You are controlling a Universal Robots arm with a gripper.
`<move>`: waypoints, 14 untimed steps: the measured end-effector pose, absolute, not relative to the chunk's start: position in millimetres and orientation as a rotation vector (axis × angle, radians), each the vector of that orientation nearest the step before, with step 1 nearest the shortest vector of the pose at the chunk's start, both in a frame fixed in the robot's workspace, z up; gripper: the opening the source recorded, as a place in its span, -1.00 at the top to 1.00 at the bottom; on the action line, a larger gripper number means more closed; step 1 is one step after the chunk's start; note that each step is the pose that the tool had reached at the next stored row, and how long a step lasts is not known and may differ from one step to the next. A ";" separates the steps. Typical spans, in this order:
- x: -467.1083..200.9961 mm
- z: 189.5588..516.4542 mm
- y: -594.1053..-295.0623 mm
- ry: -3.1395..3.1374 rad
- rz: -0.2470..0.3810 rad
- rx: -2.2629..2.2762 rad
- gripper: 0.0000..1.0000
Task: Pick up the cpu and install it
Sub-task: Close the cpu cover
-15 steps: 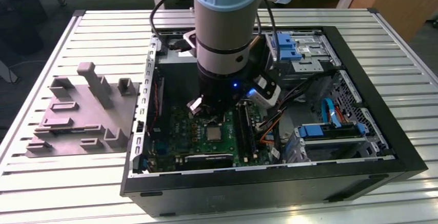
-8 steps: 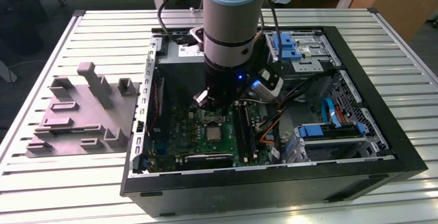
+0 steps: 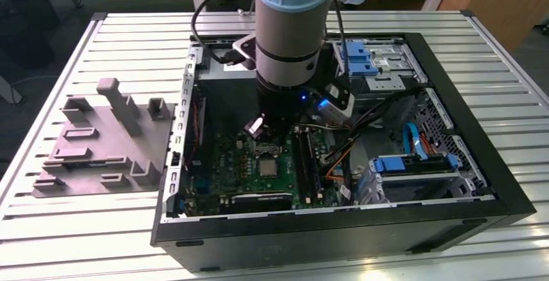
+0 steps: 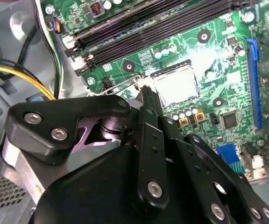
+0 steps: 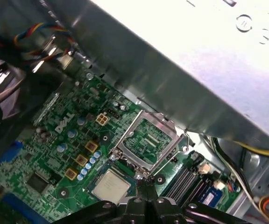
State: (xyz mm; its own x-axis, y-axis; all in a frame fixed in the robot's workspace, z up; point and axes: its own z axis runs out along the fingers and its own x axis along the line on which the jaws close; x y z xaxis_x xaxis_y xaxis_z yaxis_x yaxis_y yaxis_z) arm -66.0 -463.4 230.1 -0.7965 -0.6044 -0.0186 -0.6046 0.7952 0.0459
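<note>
While white lettering printed on the green motherboard sits askew but readable in the first wrist view, the cpu is plain enough: a pale silvery square lying flat in its socket, with the metal retaining frame hinged up just beside it. The end effector hangs close above the socket's edge, its black fingers drawn narrow, tips together, with nothing visible between them. Glare in the second wrist view bleaches the cpu to a white patch, and the end effector and its linkage hide much of the board below. Long black memory slots run beside the socket there. From the exterior view, the robot arm reaches down into the open computer case and covers the upper part of the board, while the cpu shows as a small grey square beneath it. A grey moulded tray rests on the slatted table, to the exterior view's left of the case.
</note>
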 end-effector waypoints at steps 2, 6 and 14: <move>-63.3 229.7 -463.4 2.962 0.112 -1.009 0.79; -57.9 228.7 -463.3 2.939 0.189 -1.019 0.79; -57.6 224.6 -463.4 2.881 0.197 -1.187 0.79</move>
State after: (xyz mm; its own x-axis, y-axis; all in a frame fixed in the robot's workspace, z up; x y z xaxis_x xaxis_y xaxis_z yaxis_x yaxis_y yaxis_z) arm -57.6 -463.4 224.6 -0.7109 -0.7002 -0.0659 -0.7027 0.7031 0.1090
